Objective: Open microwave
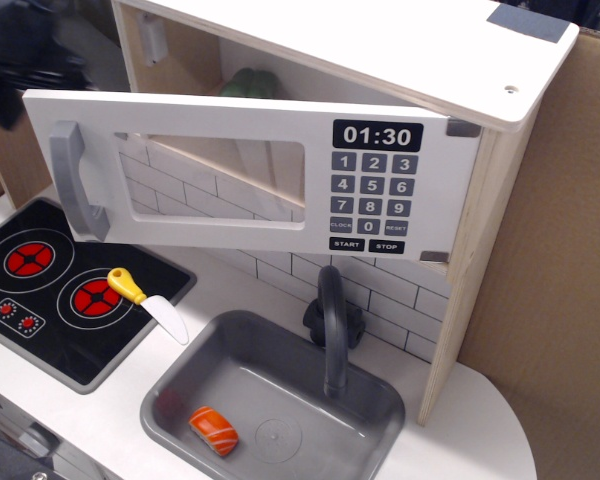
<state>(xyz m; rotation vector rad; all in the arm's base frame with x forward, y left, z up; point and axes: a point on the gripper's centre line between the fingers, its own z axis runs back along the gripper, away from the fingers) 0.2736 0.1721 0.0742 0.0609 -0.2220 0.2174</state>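
Observation:
The microwave (480,150) of pale wood stands above the counter. Its white door (230,175) is swung partly open, hinged at the right, with the left edge out toward me. The grey bar handle (75,180) is on the door's left end. The black clock display (377,135) reads 01:30 above the grey keypad (374,195). A green object (250,82) shows inside the cavity. My gripper (20,50) is a dark blurred shape at the top left, above and apart from the handle. Its fingers cannot be made out.
A toy stove (50,285) with red burners is at the lower left, with a yellow-handled knife (145,303) at its edge. A grey sink (380,400) holds an orange salmon piece (213,429), in front of a dark faucet (332,330). A cardboard wall (560,250) is at the right.

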